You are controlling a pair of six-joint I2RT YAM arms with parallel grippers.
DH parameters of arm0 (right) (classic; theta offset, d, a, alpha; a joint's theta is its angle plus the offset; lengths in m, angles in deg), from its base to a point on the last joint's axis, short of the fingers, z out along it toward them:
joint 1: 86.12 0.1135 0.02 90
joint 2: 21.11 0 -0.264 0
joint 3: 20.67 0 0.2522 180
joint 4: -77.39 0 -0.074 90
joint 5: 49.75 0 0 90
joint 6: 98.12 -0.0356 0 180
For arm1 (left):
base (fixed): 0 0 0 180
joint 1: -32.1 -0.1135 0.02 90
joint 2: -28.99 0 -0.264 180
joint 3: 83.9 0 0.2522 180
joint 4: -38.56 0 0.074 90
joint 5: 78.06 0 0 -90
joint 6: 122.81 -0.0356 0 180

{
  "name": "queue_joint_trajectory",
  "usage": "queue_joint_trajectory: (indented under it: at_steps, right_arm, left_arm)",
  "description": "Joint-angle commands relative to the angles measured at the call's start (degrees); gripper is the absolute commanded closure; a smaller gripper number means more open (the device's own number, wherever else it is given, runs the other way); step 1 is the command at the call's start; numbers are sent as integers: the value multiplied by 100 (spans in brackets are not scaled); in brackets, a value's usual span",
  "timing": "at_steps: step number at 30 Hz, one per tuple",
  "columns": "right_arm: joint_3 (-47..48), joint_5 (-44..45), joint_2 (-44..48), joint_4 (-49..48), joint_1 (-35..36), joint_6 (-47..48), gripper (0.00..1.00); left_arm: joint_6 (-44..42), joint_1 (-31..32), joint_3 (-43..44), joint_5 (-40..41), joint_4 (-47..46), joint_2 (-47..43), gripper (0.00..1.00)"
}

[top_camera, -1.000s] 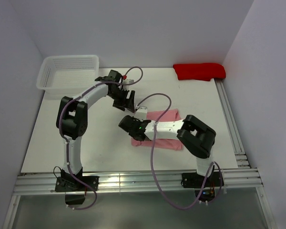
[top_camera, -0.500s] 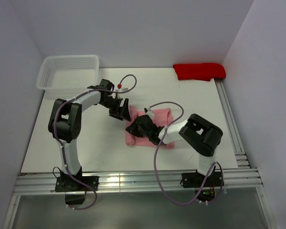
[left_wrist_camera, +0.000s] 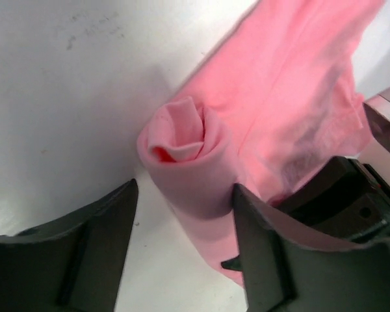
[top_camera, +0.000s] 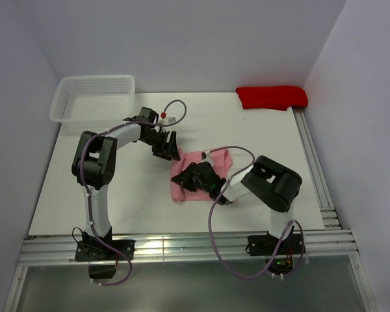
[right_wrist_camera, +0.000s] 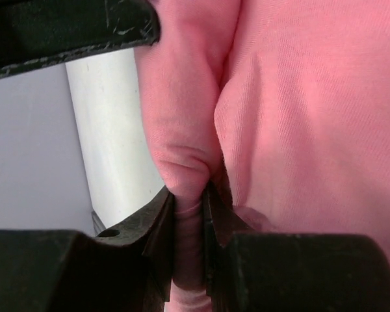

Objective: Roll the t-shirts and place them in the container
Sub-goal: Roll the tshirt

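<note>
The pink t-shirt [top_camera: 180, 183] lies partly rolled near the middle of the surface [top_camera: 117, 195]. At its 11 o'clock end, the left pincer [left_wrist_camera: 185, 201] stands open, its fingers on either side of the coiled roll. The right pincer [right_wrist_camera: 190, 201], reaching in from 4 o'clock, is clamped on a fold of the fabric.

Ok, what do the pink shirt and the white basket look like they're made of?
The pink t-shirt looks like soft, matte knit fabric, possibly cotton jersey: it shows a fine weave, creases and curls into a roll. The white basket looks like rigid moulded plastic: thin walls in a regular lattice of small holes.
</note>
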Motion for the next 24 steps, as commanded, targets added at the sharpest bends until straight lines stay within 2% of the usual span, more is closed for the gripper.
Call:
queue_joint_trajectory:
  at_steps: [1,6,7,9,10,13,21,24]
  right_arm:
    - [-98,-114,-121,176,-5,-68,85]
    - [7,35,98,668,-5,64,75]
    - [42,70,186,921,4,99,70]
    - [147,149,265,1151,21,204,64]
    - [191,193,309,1430,39,240,60]
    - [428,483,537,2126,162,416,51]
    - [1623,1423,907,4480,653,609,42]
    - [2317,1818,793,5945,812,609,39]
  left_arm:
    - [99,105,145,764,-128,205,36]
    - [72,193,374,1107,171,170,52]
    - [72,202,392,1238,215,170,57]
    - [64,228,462,1379,320,117,61]
    - [64,237,497,1458,373,108,67]
    - [55,272,629,1695,592,108,74]
    - [-121,431,883,2100,944,231,75]
    - [-156,448,963,2100,1050,284,75]
